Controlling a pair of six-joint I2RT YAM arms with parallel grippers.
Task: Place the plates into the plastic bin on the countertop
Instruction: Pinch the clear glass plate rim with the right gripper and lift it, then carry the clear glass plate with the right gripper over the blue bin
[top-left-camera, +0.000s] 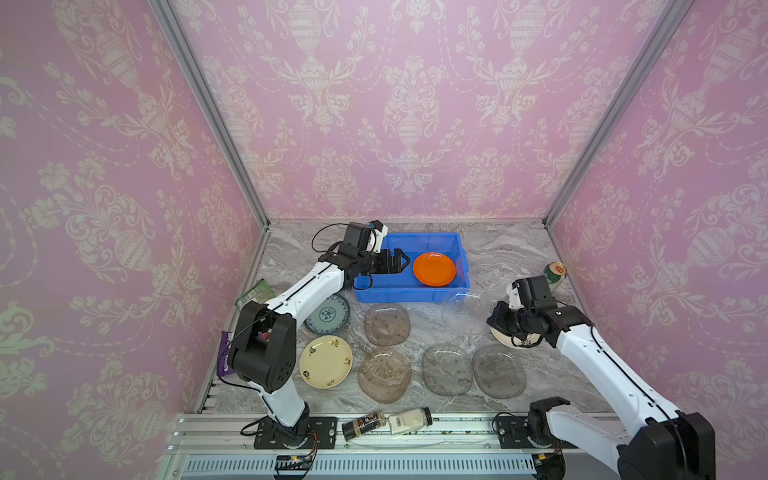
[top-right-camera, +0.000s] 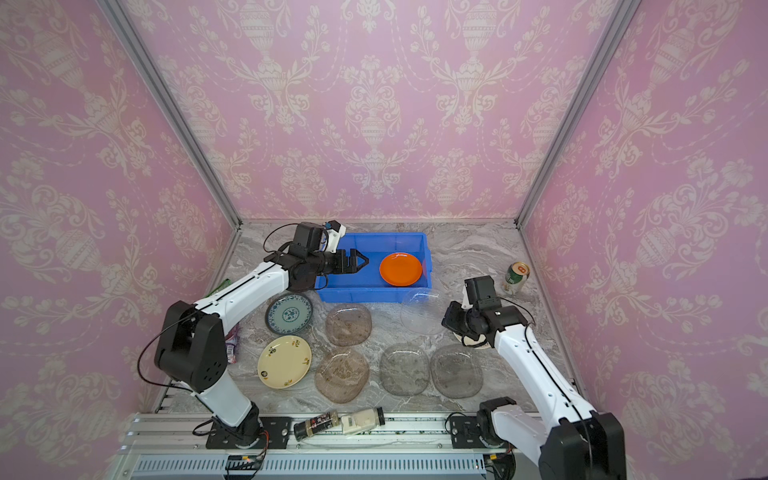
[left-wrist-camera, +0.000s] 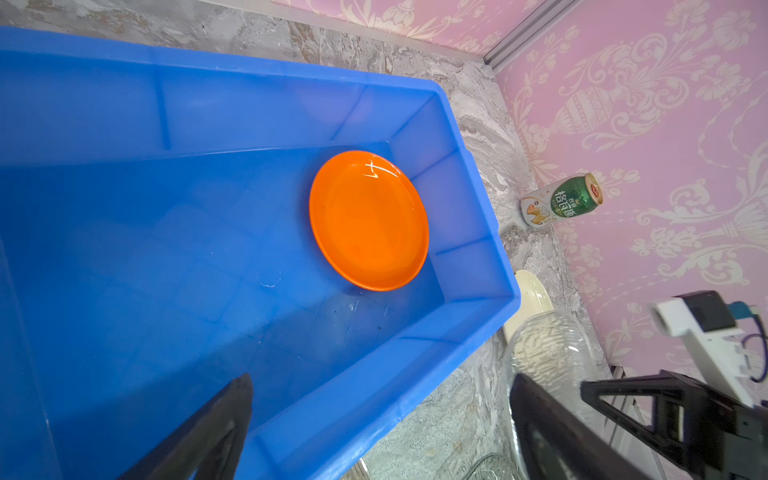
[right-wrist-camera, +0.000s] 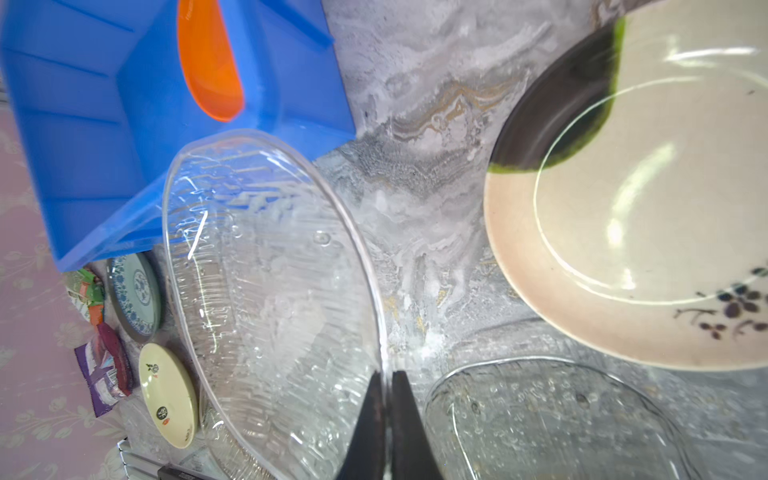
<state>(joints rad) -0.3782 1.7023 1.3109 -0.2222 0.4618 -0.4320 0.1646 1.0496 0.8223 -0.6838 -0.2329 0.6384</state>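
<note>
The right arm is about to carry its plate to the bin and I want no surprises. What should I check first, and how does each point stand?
1. Right gripper shut on the rim of the clear ribbed plastic plate: ok.
2. Bare floor left in the blue plastic bin beside the round orange plate: ok.
3. Left gripper out of the bin: not ok, it hangs open above the bin's floor.
4. Clear plate's far edge free of the bin's wall: cannot tell.
5. Cream flowered plate apart from the right gripper's fingers: ok.
</note>
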